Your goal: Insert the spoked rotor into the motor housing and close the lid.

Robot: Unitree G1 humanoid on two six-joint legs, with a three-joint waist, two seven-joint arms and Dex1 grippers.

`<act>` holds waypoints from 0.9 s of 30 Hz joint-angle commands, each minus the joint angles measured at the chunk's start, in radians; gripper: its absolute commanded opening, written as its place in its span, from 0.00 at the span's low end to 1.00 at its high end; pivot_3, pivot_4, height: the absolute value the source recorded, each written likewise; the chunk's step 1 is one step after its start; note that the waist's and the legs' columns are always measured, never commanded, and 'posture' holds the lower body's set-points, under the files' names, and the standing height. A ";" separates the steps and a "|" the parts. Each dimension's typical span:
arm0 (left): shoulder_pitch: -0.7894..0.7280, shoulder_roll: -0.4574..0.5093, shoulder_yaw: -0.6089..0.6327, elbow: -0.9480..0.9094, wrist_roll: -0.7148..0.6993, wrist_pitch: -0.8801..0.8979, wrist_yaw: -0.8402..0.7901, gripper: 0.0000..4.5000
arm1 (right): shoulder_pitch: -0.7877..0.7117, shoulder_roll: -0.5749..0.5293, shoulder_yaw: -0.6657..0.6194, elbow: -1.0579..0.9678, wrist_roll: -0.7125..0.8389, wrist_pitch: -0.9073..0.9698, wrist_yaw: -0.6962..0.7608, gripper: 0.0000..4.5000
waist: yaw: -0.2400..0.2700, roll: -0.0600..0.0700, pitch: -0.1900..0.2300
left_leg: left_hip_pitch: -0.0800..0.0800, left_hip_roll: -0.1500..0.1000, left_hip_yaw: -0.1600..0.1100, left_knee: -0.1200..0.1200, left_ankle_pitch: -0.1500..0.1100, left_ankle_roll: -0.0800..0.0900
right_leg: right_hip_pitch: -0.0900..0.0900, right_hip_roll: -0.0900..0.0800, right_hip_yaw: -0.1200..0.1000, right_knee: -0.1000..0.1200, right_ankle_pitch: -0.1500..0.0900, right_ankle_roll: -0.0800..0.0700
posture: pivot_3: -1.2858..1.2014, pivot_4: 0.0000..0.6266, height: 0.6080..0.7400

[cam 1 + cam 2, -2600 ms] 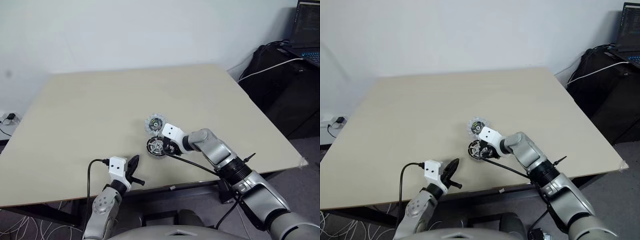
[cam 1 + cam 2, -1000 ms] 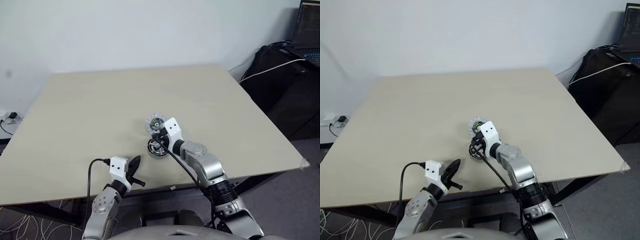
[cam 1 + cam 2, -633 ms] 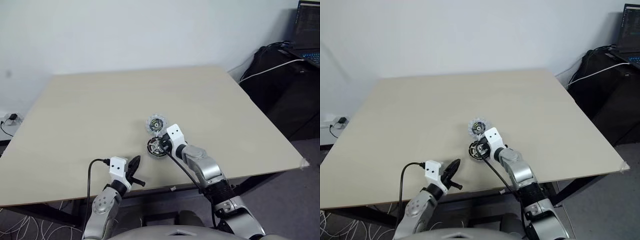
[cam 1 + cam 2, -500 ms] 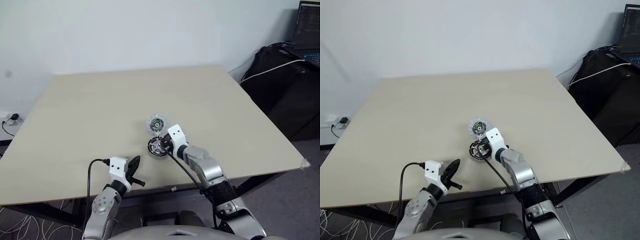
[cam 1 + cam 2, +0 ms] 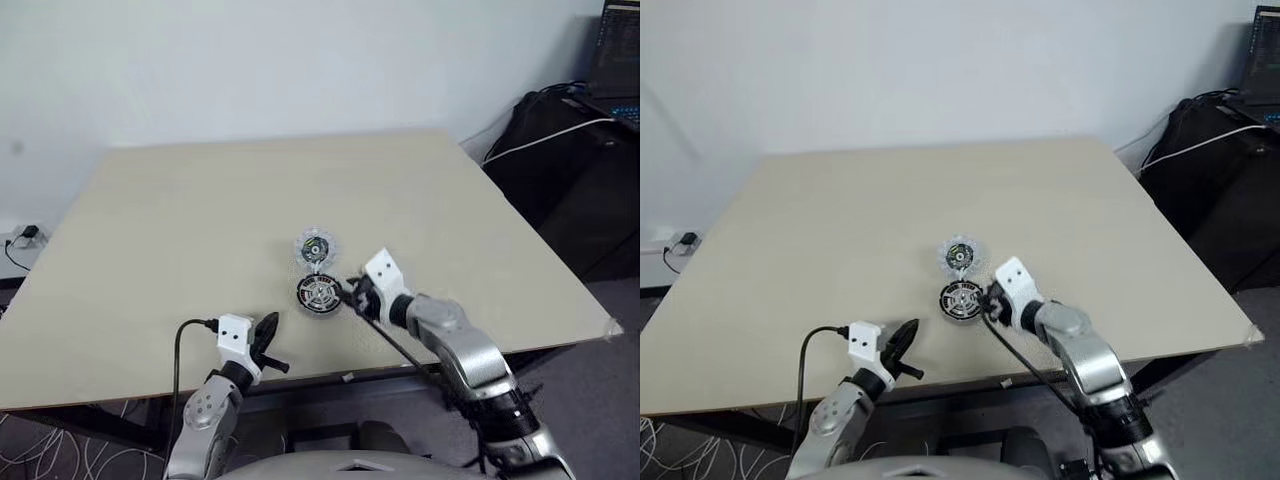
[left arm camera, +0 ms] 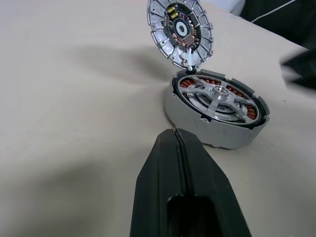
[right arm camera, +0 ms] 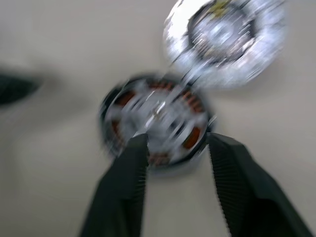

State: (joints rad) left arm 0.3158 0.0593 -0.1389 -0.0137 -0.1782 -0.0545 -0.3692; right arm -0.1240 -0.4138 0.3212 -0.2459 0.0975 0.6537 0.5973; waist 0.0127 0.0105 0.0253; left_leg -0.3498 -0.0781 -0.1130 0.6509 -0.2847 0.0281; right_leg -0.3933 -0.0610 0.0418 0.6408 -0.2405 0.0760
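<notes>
Lid propped open against motor housing; right claw partly open, left claw closed, empty.

Head views look down on the table; wrist views sit close to the motor housing.

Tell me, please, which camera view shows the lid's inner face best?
The left wrist view: the lid stands open and sharp above the motor housing, its dark centre and scalloped rim clear. The right wrist view blurs it; both eye views show it small.
</notes>
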 commanded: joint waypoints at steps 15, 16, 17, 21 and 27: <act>-0.014 -0.029 -0.005 -0.037 -0.015 -0.017 0.006 0.00 | -0.516 -0.186 0.397 0.351 -0.297 -0.329 0.527 1.00 | 0.007 -0.010 0.008 | -0.001 0.000 0.000 0.004 0.000 0.001 | 0.001 0.000 -0.001 -0.001 0.005 -0.001 | 0.52 0.00 1.00; -0.012 -0.031 -0.004 -0.037 -0.015 -0.019 0.007 0.00 | -0.537 -0.175 0.404 0.383 -0.308 -0.348 0.539 1.00 | 0.007 -0.010 0.008 | -0.001 0.000 0.000 0.004 0.000 0.001 | 0.001 0.000 -0.001 -0.001 0.005 -0.002 | 0.52 0.00 1.00; -0.010 -0.034 -0.004 -0.037 -0.015 -0.022 0.010 0.00 | -0.557 -0.161 0.408 0.422 -0.320 -0.368 0.545 1.00 | 0.008 -0.010 0.008 | -0.001 0.000 0.000 0.004 0.000 0.001 | 0.001 0.000 -0.001 -0.001 0.006 -0.003 | 0.52 0.00 1.00; 0.000 -0.040 -0.001 -0.040 -0.015 -0.029 0.017 0.00 | -0.618 -0.121 0.428 0.538 -0.375 -0.448 0.568 1.00 | 0.010 -0.010 0.008 | -0.001 0.000 0.000 0.004 -0.001 0.001 | 0.000 0.000 -0.001 -0.001 0.005 -0.003 | 0.52 0.00 1.00; 0.000 -0.041 -0.003 -0.038 -0.016 -0.030 0.018 0.00 | -0.647 -0.081 0.424 0.586 -0.423 -0.511 0.597 1.00 | 0.010 -0.010 0.008 | -0.001 -0.001 0.000 0.004 -0.001 0.001 | 0.000 0.000 0.000 0.000 0.005 -0.003 | 0.52 0.00 1.00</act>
State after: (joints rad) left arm 0.3235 0.0281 -0.1418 -0.0156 -0.1795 -0.0592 -0.3503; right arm -0.7383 -0.4992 0.7583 0.3428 -0.3135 0.1709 1.1833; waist 0.0226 0.0007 0.0334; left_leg -0.3510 -0.0787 -0.1131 0.6545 -0.2855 0.0289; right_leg -0.3936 -0.0609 0.0414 0.6409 -0.2350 0.0726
